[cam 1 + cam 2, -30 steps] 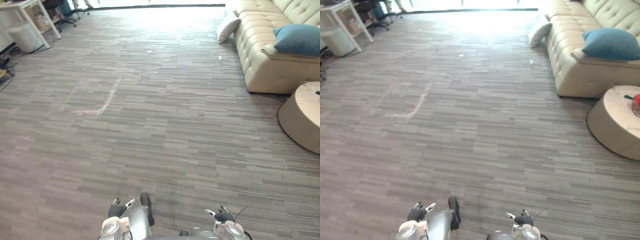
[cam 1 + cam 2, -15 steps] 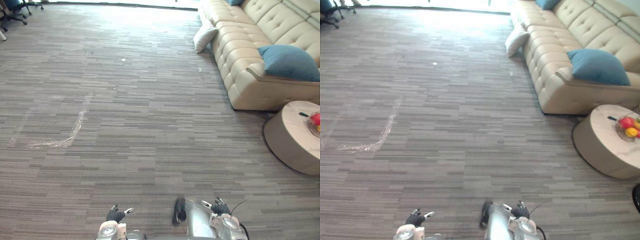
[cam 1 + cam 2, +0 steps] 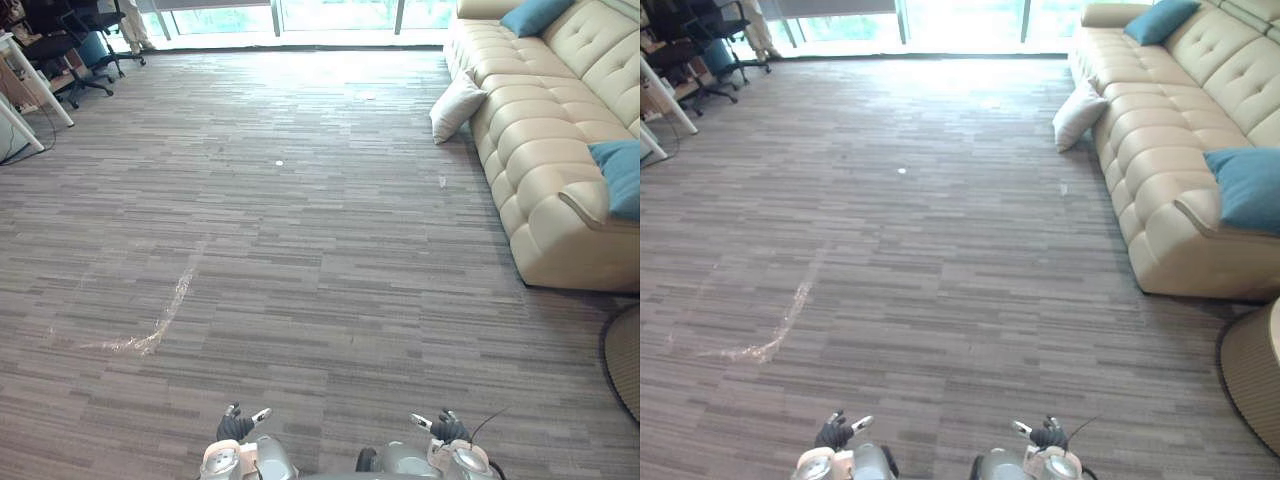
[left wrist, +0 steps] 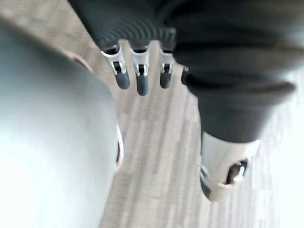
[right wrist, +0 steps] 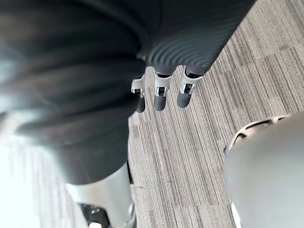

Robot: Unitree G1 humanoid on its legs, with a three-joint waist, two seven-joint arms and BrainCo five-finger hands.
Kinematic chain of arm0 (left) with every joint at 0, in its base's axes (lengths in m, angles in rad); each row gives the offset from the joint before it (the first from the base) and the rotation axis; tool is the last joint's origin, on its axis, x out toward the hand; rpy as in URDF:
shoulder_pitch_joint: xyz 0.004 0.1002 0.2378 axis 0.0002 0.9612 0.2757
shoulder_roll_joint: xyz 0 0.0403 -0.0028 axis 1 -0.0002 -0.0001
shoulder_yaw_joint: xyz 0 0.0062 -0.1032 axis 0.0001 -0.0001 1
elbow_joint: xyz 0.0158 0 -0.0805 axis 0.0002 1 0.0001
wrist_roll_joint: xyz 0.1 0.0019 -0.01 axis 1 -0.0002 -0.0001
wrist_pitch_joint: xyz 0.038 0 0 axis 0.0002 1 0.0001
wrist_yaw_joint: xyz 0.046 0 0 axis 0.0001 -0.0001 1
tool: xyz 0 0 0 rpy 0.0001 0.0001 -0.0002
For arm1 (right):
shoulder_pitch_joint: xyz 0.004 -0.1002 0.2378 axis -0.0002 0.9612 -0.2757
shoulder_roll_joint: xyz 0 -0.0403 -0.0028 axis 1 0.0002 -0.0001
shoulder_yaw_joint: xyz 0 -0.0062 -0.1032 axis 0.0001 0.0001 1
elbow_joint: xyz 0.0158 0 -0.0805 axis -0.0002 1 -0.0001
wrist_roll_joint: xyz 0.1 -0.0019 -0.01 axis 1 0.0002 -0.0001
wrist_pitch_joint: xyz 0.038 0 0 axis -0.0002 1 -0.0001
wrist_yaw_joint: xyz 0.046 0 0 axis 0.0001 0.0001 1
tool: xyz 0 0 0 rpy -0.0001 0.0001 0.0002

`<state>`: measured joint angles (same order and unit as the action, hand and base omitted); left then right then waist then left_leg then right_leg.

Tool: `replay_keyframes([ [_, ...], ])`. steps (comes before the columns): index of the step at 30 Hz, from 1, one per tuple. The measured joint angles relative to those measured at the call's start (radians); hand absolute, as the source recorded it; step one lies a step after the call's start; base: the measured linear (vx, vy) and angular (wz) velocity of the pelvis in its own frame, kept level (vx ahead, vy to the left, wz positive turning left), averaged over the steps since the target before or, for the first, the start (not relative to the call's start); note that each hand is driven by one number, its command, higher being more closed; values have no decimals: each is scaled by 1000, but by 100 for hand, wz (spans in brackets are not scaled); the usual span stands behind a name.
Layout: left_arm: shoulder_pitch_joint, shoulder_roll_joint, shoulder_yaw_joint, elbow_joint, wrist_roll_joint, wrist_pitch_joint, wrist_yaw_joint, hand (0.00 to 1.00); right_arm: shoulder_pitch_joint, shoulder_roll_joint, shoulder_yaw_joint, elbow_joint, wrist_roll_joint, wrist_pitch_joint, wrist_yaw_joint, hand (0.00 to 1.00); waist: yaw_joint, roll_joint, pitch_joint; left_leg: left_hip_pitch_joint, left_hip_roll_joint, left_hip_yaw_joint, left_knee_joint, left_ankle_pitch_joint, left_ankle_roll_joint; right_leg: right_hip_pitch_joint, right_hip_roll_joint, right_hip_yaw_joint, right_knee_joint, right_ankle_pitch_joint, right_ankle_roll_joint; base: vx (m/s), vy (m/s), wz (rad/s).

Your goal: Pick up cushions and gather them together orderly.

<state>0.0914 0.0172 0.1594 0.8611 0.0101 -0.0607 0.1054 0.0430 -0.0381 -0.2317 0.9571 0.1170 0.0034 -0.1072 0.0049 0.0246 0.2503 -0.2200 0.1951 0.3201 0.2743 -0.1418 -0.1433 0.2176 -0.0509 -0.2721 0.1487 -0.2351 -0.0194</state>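
So we've got a big stretch of grey striped carpet floor (image 3: 300, 250), and the cream tufted sofa (image 3: 540, 150) is what we place everything else by. A round table (image 3: 1252, 385) with woven sides sits just off the sofa's near end, cut off at the edge. Way across the floor from the sofa, over by the windows, there are a couple of black office chairs (image 3: 80, 45).

We can make out three cushions. The near teal cushion (image 3: 1245, 190) is up on the sofa at its near end, resting by the armrest. The far teal cushion (image 3: 1160, 20) is propped at the sofa's far end. The white cushion (image 3: 455, 105) is down on the floor, leaning against the sofa's front, closer to the far end. All three are well apart from each other and from both hands.

A pale streak (image 3: 165, 315) marks the carpet, well out from the sofa's front.

The left hand (image 3: 238, 427) and right hand (image 3: 447, 430) hang low, well short of the sofa, with the right one on the sofa's side. In the wrist views we see the left fingers (image 4: 141, 83) straight and side by side, thumb off on its own, nothing in them. The right fingers (image 5: 160, 97) are the same, loose and empty over the carpet.
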Motion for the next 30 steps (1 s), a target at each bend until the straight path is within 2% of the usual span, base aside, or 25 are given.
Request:
replay_keyframes([
  [1,1,-1,-15,-6,-5,0,2,0,-3,-9,1,16,-1,1,-3,0,4,12,-4,-28,-5,-21,-78,35,-25,37,15,20,-42,-9,22,548,211,-63],
  [2,0,4,-27,-6,-15,-1,1,0,-2,-13,5,25,-1,1,-8,0,6,20,-3,-45,6,-32,-88,71,8,78,24,37,-61,-28,46,686,334,-77],
  [3,-1,18,-28,-5,-16,-2,0,0,-5,1,9,37,-2,0,-14,0,15,-9,-14,-37,-7,-39,-39,160,37,105,-6,71,-55,-63,64,494,281,-77],
  [4,-1,31,-27,-3,-14,-1,0,0,1,11,10,44,-3,1,-14,0,18,-25,-28,-40,-31,-33,-4,165,47,95,-33,93,-19,-88,71,627,282,-79],
  [5,-3,39,-27,0,-13,0,0,0,4,24,13,44,-11,-4,-12,0,6,-57,-41,-39,-49,-43,39,145,79,44,-70,125,120,-92,72,612,278,-65],
  [6,-4,53,-26,8,-13,-4,-1,0,4,38,13,42,-10,-12,-10,0,4,-81,-44,-18,-72,-20,53,109,116,-41,-114,151,314,-79,93,723,323,-47],
  [7,-12,70,-29,23,-13,-2,0,0,-6,45,12,42,-14,-16,-10,0,-2,-107,-38,21,-96,-7,45,83,125,-95,-161,158,470,-39,125,583,295,-14],
  [8,-23,83,-32,48,-12,3,0,0,-5,47,12,43,-26,-16,-8,0,-7,-127,-33,80,-130,1,27,54,135,-148,-209,166,618,53,148,575,221,16],
  [9,-31,86,-34,74,-12,11,4,0,-4,43,13,46,-41,-16,-1,0,-10,-125,-30,163,-157,-2,-3,20,142,-178,-253,153,763,137,155,559,184,15],
  [10,-31,82,-34,85,-12,18,7,0,-5,37,21,45,-53,-16,7,0,-10,-116,-30,238,-162,-4,-34,-7,141,-212,-274,116,851,101,109,548,175,3],
  [11,-29,81,-41,92,-12,21,8,0,-7,33,32,41,-63,-19,10,0,-7,-104,-32,287,-160,-5,-62,-21,138,-245,-276,84,885,72,91,525,153,-9],
  [13,-30,81,-73,115,-12,27,9,0,-30,14,48,35,-78,-28,13,0,-22,-75,-29,379,-145,-4,-122,-39,140,-361,-260,-14,853,-28,69,571,87,3],
  [15,-42,70,-89,131,-12,27,7,0,-52,-7,48,30,-77,-32,14,0,-31,-51,-13,439,-128,-4,-159,-43,137,-454,-203,-70,655,-55,55,583,-12,12],
  [17,-38,65,-105,133,-10,28,5,0,-53,-11,42,1,-77,-31,17,0,-50,-44,-5,488,-114,-9,-175,-43,137,-513,-124,-64,289,51,61,604,-98,34],
  [18,-30,67,-104,132,-7,27,4,0,-50,-11,40,0,-77,-30,17,0,-59,-52,-6,524,-122,-11,-196,-50,125,-504,-94,-34,95,152,69,615,-133,61],
  [19,-23,69,-96,132,3,25,4,0,-39,-10,35,-1,-76,-29,17,0,-63,-72,-7,583,-142,-21,-210,-78,83,-500,-89,16,23,236,69,638,-131,64],
  [20,-24,59,-74,133,10,25,4,0,-40,-19,30,-2,-77,-28,17,0,-70,-60,0,628,-131,-27,-220,-99,58,-502,-82,40,94,324,26,643,-142,40],
  [21,-23,22,-45,132,13,23,5,0,-41,-39,24,-3,-78,-25,16,0,-62,-31,-8,650,-113,-26,-213,-100,57,-552,-79,56,236,261,-5,490,-133,12],
  [22,-21,6,-32,131,16,21,5,0,-41,-44,16,-6,-78,-24,17,0,-60,-21,-14,637,-102,-30,-170,-99,57,-570,-79,55,300,208,-7,557,-234,0],
  [23,-21,0,-26,130,27,22,4,0,-37,-43,-4,-18,-77,-20,18,0,-64,-6,-14,596,-65,-41,-41,-100,56,-563,-82,35,353,146,-18,517,-281,18],
  [25,-22,-1,-18,127,29,25,-1,0,-16,-42,-12,-47,-78,-11,16,0,-80,14,-14,479,21,-90,261,-45,-9,-506,-58,-3,366,79,-28,602,-322,26],
  [26,-20,-4,12,112,29,25,-1,0,-2,-43,-10,-66,-77,-3,13,0,-77,18,-9,392,85,-102,482,37,-45,-454,-23,-2,355,40,-37,490,-219,9],
  [27,-18,-13,36,94,29,24,-1,0,6,-42,-8,-79,-78,1,7,0,-71,26,1,318,137,-88,650,3,-25,-396,11,-3,327,18,-56,476,-160,-5],
  [28,-18,-14,49,81,28,23,0,0,6,-41,-1,-78,-75,2,5,0,-62,25,6,273,159,-68,730,-37,-14,-349,30,1,298,10,-61,358,-104,-17],
  [30,-17,2,50,67,14,21,1,0,5,-26,11,-51,-75,5,2,0,-48,-1,16,169,137,0,667,-118,36,-213,47,15,183,9,-62,425,-91,-15],
])
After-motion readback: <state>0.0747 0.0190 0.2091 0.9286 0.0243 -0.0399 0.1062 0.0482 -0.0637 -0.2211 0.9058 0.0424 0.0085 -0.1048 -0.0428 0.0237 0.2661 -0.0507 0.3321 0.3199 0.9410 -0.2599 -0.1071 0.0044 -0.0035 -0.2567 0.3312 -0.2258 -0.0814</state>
